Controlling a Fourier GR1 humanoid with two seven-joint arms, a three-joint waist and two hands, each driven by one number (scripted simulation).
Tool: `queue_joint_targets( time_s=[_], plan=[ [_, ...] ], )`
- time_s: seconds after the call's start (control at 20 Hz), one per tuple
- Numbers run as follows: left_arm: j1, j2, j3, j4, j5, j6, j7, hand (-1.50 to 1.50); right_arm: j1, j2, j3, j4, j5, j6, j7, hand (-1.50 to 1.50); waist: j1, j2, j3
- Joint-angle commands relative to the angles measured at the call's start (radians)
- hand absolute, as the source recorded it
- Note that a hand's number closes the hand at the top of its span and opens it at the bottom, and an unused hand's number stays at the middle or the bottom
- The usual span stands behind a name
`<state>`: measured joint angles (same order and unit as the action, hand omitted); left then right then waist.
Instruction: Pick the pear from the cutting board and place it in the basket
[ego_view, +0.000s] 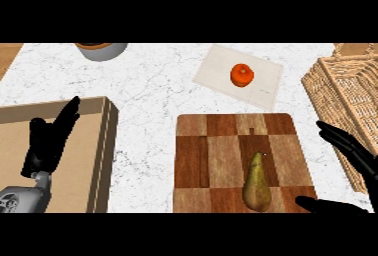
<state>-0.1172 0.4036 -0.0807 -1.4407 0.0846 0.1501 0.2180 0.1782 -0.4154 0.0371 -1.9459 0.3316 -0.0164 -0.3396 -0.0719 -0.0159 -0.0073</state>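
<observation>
Your pear (256, 182) lies on the near half of the cutting board (221, 150), untouched. Right hand (347, 150) beside it, fingers spread; basket (347, 90) far right. Left hand (48, 140) rests open, far left.

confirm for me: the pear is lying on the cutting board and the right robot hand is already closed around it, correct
Not quite. The pear is lying on the cutting board, but the right robot hand is not closed around it. In the head view that hand is open beside the board's right edge, with its thumb near the pear's lower end and its fingers spread clear of the fruit.
</observation>
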Motion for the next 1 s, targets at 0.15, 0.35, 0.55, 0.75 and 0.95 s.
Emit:
queue_joint_targets(
  time_s=[0.15, 0.35, 0.55, 0.75, 0.95],
  plan=[
    [-0.03, -0.004, 0.004, -0.003, 0.016, -0.015, 0.034, 0.0, 0.128, -0.289, -0.033, -0.255, 0.072, 0.28, 0.321, -1.5, 0.023, 0.007, 0.0],
    [-0.053, 0.001, 0.002, -0.003, 0.004, -0.022, 0.043, 0.0, 0.223, -0.343, -0.046, -0.47, -0.03, 0.432, 0.491, -1.5, 0.035, 0.009, 0.003],
    [-0.024, -0.067, -0.028, 0.009, -0.034, 0.006, -0.006, 0.0, 0.276, -0.313, -0.079, -0.593, -0.108, 0.498, 0.62, -1.5, 0.058, 0.013, 0.006],
    [-0.05, -0.074, -0.029, 0.024, -0.058, -0.017, -0.012, 0.0, 0.262, -0.255, -0.095, -0.668, -0.137, 0.52, 0.732, -1.5, 0.061, 0.013, 0.006],
    [-0.049, -0.089, -0.022, 0.002, -0.068, -0.03, 0.023, 0.0, 0.207, -0.19, -0.147, -0.55, -0.105, 0.503, 0.643, -1.5, 0.064, 0.013, 0.007]
  ],
)
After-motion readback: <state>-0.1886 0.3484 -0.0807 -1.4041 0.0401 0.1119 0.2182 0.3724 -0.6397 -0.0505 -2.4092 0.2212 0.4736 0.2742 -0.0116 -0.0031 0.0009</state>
